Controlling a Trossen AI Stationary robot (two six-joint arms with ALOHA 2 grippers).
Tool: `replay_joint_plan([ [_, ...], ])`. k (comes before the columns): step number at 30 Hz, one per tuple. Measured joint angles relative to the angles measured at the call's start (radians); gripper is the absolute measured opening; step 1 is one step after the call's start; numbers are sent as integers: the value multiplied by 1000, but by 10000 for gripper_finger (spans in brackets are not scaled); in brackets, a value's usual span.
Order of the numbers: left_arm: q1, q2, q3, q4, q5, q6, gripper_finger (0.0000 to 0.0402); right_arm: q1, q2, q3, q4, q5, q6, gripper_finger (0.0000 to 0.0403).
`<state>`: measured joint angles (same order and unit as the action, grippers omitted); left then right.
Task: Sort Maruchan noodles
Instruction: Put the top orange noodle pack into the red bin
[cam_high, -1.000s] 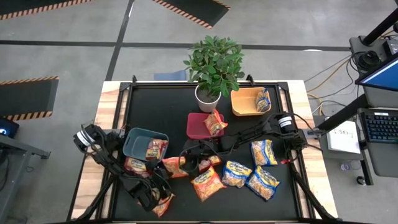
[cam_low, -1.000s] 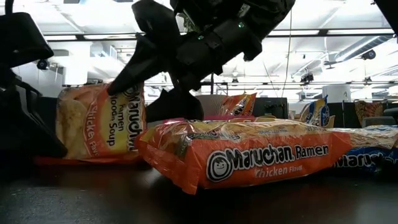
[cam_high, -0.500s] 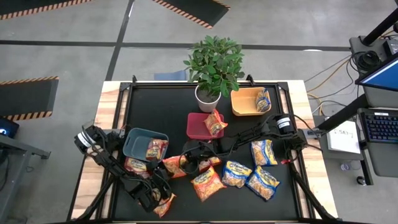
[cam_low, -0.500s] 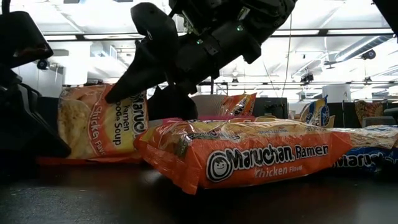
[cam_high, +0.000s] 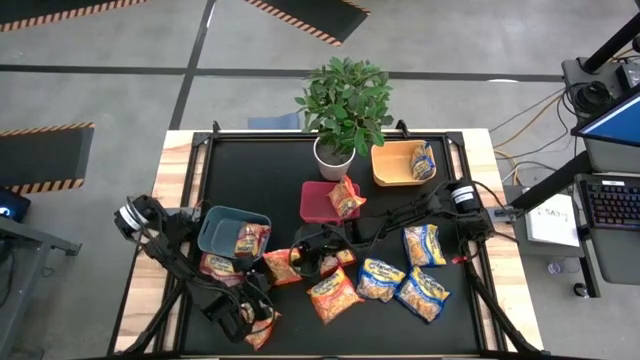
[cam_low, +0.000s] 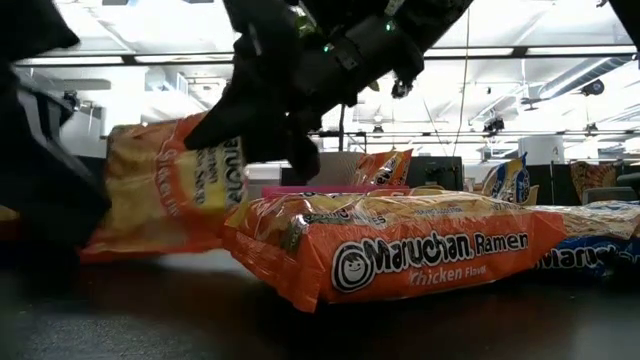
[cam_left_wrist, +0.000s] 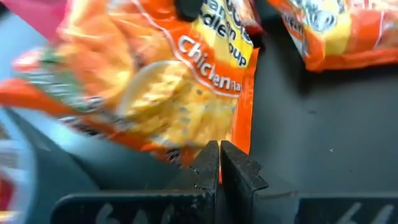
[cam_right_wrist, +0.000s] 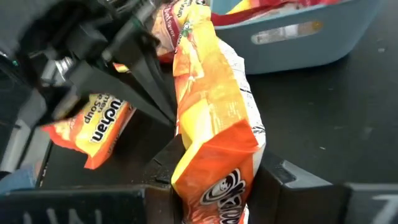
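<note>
**Packet gripped by right arm only, collision risk mid-table**

A packet is held by the right arm only. The left gripper (cam_left_wrist: 219, 163), at the table's front-left, is closed and empty, in front of an orange crinkly plastic Maruchan chicken packet (cam_left_wrist: 168, 93); in the low view that packet (cam_low: 170, 190) is seen tilted, w/ only one end near the mat. The right gripper (cam_right_wrist: 214, 180), reached across to table centre, is clamped on that same orange ramen packet (cam_right_wrist: 214, 118), held upright betw. its fingers.

Other noodles are spread about: one orange packet in the grey-blue plastic bin (cam_high: 218, 228), one in the red plastic bin (cam_high: 318, 205), one blue-and-yellow packet in the orange plastic bin (cam_high: 392, 165). Several blue-and-yellow packets (cam_high: 424, 245) are left loose on the black mat (cam_high: 260, 170) at the right, and an orange one (cam_high: 334, 295) lies front-centre.

Risks, as judged:
- Left gripper is empty; packet in the right one could be slipped out or torn if swung fast.
- Both arms are close together near the grey-blue bin; a clash is likely if moved at once.
- The potted green plant (cam_high: 343, 105) stands just behind the red bin & could be knocked.
</note>
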<state>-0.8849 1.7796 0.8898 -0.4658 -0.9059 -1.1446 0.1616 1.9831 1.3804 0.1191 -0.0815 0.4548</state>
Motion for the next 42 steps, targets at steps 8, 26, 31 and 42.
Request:
replay_joint_plan([
  [8, -32, -160, 64, -194, -178, 119, 0, 2, -92, 0, -115, 12, -25, 105],
  [26, -18, -518, 65, -188, -577, 643, 0, 26, -315, -5, -382, 692, 80, 108],
  [31, -13, -538, 64, -209, -665, 681, 0, 26, -309, -9, -404, 898, 223, 108],
  [42, 17, -568, 63, -312, -666, 739, 0, 39, -244, -107, -406, 1167, 591, 108],
])
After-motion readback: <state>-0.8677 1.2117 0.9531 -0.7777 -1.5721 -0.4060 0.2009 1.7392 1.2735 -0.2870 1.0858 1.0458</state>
